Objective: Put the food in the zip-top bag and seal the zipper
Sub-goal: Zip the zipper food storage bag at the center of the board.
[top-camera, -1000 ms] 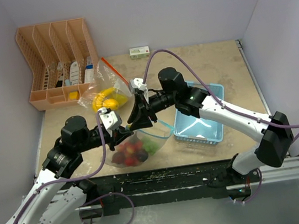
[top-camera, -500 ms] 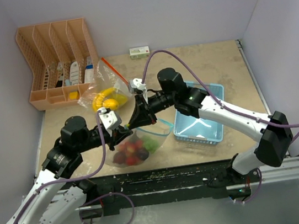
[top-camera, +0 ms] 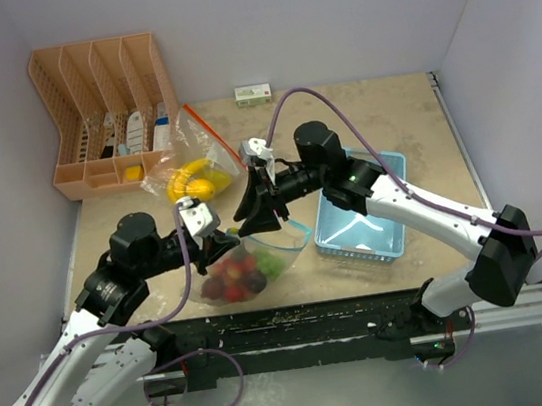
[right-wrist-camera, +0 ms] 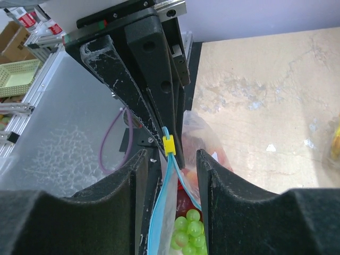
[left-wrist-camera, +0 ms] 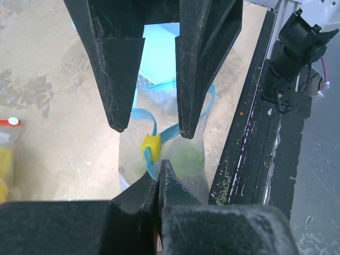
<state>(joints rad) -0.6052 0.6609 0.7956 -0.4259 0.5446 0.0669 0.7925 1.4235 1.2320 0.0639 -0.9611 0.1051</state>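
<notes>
The clear zip-top bag [top-camera: 283, 252] lies near the table's front edge with the food [top-camera: 241, 273] inside: red, dark purple and green pieces. Green grapes [right-wrist-camera: 188, 231] show in the right wrist view. My left gripper [top-camera: 224, 240] is shut on the bag's blue zipper strip [left-wrist-camera: 154, 164], just below the yellow slider [left-wrist-camera: 150, 146]. My right gripper [top-camera: 256, 220] is open. Its fingers [right-wrist-camera: 210, 180] stand either side of the zipper strip, short of the slider [right-wrist-camera: 168, 144], and touch neither. The bag's mouth is still open beyond the slider.
A light-blue basket [top-camera: 359, 216] sits right of the bag, under the right arm. A second bag with yellow food [top-camera: 192, 179] lies behind. An orange organizer rack [top-camera: 106, 105] stands at the back left. A small box [top-camera: 253, 93] lies by the back wall.
My right arm has shifted slightly to the right, its open gripper still at the bag's zipper. My left gripper keeps its hold on the zipper end.
</notes>
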